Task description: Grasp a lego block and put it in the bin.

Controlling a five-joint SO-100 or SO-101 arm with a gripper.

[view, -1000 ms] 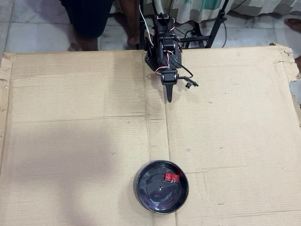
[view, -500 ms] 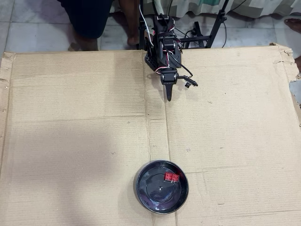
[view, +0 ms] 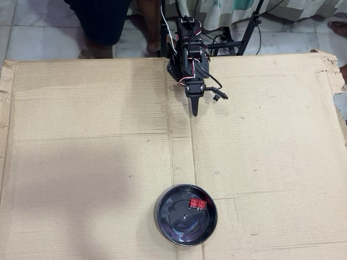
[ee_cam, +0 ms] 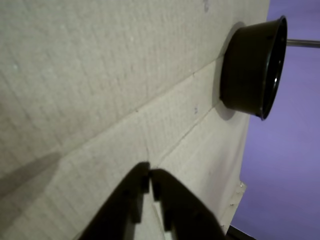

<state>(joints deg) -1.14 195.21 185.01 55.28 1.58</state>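
I'm seeing my claw [view: 194, 112] sitting closed and empty near the cardboard's far edge. The lego block [view: 198, 204] is lying inside the bin [view: 162, 216] by the near edge, so I'm judging the job finished; nothing more needed.

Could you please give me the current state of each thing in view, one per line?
lego block: lying inside the bin, near its upper-right rim in the overhead view.
bin: upright on the cardboard, holding the block.
gripper: shut, empty, folded back near the arm's base, far from the bin.
cardboard sheet: flat, creased.
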